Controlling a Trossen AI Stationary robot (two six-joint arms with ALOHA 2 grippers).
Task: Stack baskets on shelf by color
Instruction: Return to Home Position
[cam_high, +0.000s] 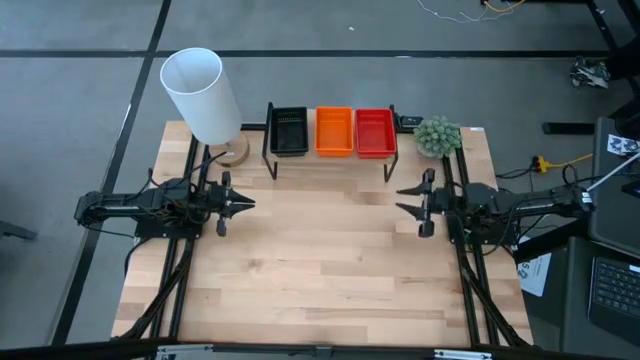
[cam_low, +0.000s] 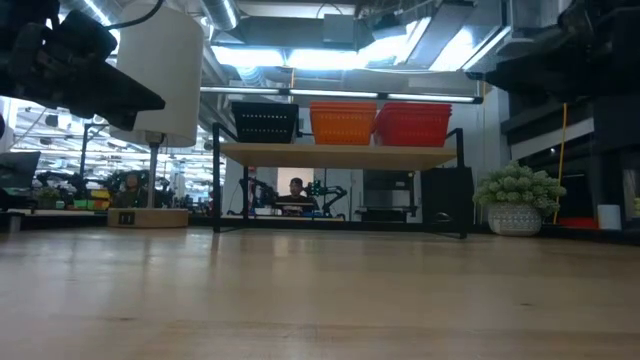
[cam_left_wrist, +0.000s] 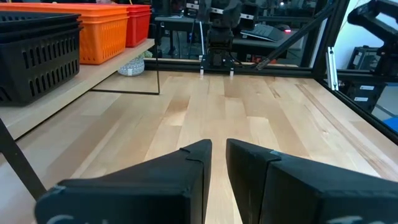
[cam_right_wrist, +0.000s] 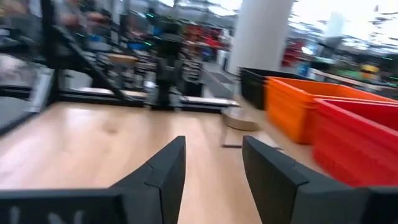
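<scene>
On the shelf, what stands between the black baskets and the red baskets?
The orange baskets stand between the black baskets and the red baskets on the shelf, as the high and low views show.

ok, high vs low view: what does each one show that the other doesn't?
High only: the insides of the black baskets, orange baskets and red baskets. Low only: their mesh sides, the space under the shelf, a person in the room behind. Both: the left gripper and right gripper facing each other from the table's sides, those baskets in a row on the shelf, the lamp, the plant.
</scene>
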